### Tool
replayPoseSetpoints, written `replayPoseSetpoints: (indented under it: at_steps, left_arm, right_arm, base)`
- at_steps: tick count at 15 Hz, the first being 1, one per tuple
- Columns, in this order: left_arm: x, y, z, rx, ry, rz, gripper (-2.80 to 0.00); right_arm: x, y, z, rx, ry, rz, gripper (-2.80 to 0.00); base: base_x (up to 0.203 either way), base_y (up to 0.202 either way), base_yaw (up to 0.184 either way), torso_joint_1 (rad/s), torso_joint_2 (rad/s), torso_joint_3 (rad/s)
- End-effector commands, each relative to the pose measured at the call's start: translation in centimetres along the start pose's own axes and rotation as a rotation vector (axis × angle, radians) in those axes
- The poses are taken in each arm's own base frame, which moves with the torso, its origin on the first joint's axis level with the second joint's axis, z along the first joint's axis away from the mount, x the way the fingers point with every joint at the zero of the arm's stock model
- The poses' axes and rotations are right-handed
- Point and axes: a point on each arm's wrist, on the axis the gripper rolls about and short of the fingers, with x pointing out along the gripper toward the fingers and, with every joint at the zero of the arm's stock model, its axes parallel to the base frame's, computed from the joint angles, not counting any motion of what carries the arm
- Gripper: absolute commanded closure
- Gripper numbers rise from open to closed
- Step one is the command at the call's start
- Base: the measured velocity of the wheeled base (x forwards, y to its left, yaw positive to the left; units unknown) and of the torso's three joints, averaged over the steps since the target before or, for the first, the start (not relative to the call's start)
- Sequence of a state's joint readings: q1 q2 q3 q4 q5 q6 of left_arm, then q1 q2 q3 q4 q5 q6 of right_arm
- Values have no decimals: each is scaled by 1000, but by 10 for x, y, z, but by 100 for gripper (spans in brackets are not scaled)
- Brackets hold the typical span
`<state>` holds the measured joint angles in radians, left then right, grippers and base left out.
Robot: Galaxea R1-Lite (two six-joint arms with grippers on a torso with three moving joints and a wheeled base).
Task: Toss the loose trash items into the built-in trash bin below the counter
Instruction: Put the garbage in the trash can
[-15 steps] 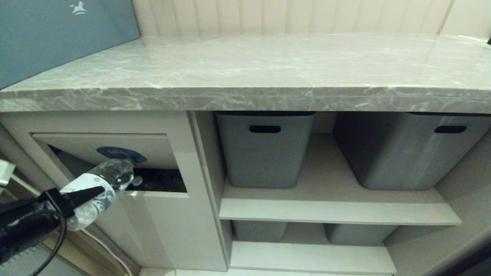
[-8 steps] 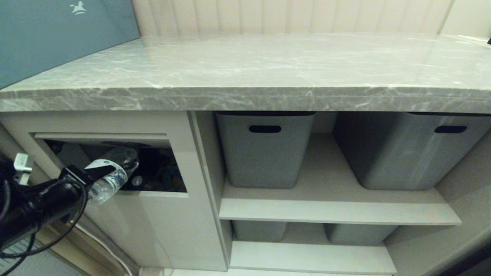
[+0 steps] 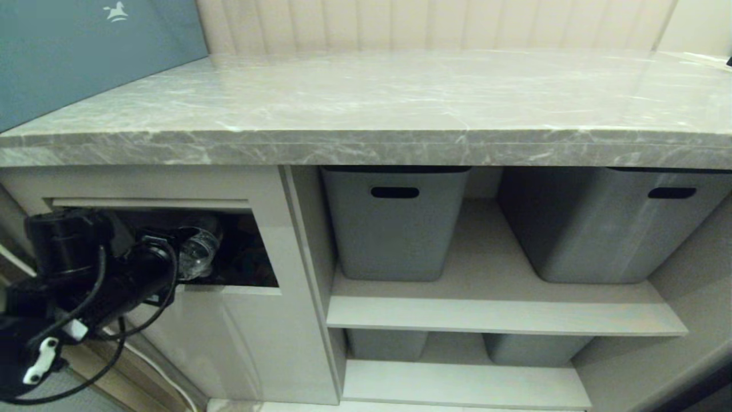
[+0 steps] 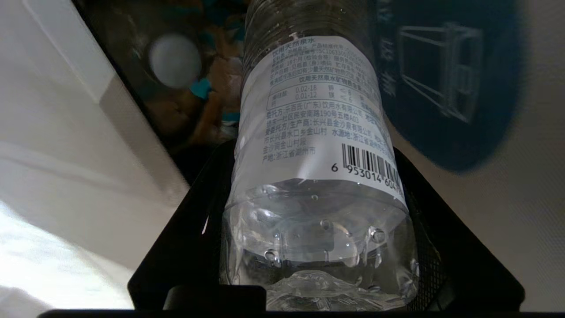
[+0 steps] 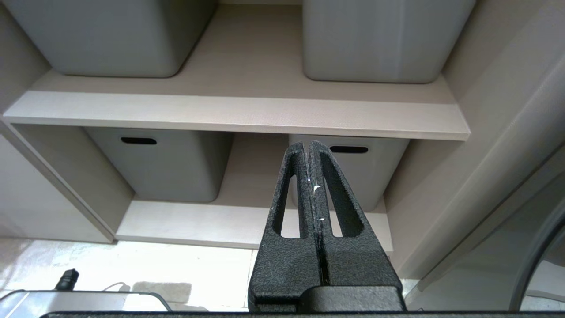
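Left gripper (image 3: 171,254) has its fingers clamped on the water bottle (image 4: 313,132), poking it into the trash bin (image 3: 229,252) under the counter (image 3: 366,143). Right gripper (image 5: 310,152): fingers pressed together, empty.

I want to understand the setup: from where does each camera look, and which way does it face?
Head view: high, facing down at the grey-beige marble counter; left arm visible.
Left wrist view: behind the left gripper, facing the clear plastic bottle entering the beige flap bin.
Right wrist view: behind the right gripper, facing grey plastic tubs.
Head and left wrist share the bottle.
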<state>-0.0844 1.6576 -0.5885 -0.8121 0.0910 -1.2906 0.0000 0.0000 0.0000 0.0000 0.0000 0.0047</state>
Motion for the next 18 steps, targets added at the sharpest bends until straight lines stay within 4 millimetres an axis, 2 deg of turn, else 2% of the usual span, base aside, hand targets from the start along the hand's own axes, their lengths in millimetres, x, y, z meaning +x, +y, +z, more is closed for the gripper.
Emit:
replayPoseSetpoints:
  at_steps: [1,6,17,18]
  left_arm:
    - [12,0,-10,-56,-5,17,0]
    - [22,1,-13,-172,-20,33,0]
    - [40,8,-10,-162,-30,61,0]
    - [42,6,-9,-163,-27,53,-280]
  right_arm:
    - [0,0,0,0,0,0,0]
    - [0,0,0,0,-2,0,0]
    - [0,0,0,0,0,0,0]
    - [0,0,0,0,-1,0,0]
  base:
    - [0,0,0,0,0,0]
    - [0,0,0,0,0,0]
    - [0,0,0,0,0,0]
    - [0,0,0,0,0,0]
